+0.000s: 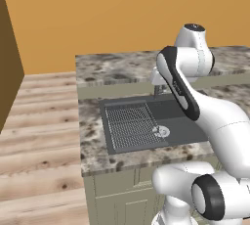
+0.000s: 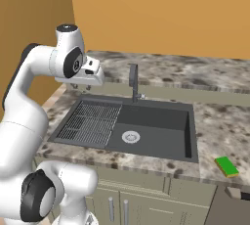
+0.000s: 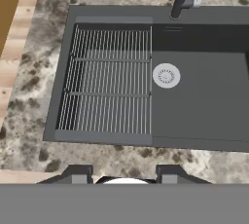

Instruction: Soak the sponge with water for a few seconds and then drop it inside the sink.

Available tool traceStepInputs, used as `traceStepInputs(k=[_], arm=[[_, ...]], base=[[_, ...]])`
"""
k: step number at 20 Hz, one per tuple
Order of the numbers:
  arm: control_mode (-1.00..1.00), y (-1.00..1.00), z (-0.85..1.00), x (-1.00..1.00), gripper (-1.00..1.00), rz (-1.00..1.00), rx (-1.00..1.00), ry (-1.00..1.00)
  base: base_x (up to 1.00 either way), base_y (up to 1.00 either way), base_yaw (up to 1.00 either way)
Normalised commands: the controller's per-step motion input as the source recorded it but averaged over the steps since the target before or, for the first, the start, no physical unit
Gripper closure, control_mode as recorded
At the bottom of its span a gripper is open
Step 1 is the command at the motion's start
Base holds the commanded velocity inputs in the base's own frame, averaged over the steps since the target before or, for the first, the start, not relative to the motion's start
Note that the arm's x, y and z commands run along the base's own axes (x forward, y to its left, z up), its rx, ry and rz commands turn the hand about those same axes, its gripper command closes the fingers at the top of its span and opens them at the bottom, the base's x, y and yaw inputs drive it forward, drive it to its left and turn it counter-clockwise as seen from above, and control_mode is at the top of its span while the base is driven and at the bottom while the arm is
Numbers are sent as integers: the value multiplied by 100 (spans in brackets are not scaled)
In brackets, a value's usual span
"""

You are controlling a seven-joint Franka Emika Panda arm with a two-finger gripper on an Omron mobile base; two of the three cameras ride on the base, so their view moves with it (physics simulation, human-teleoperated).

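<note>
Hovering above the sink's left end, over its ribbed rack, the gripper is open and holds nothing. Right of the sink, the green sponge lies flat on the counter, long axis running diagonally.

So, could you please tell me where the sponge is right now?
In the right base view the green and yellow sponge lies flat on the speckled counter, to the right of the sink, near the counter's front edge.
</note>
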Motion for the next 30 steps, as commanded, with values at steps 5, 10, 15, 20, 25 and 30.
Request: traceStepInputs(k=[5, 10, 15, 20, 25, 30], arm=[[-100, 0, 0, 0, -100, 0, 0, 0], [-100, -2, 0, -2, -100, -1, 0, -3], [-100, -29, 0, -2, -100, 0, 0, -4], [-100, -39, 6, -10, -100, 0, 0, -8], [-100, -35, 3, -6, -100, 0, 0, -7], [-100, -23, 0, 0, -100, 0, 0, -3]], base=[[0, 0, 0], [0, 0, 0], [0, 0, 0], [0, 0, 0], [0, 0, 0], [0, 0, 0]])
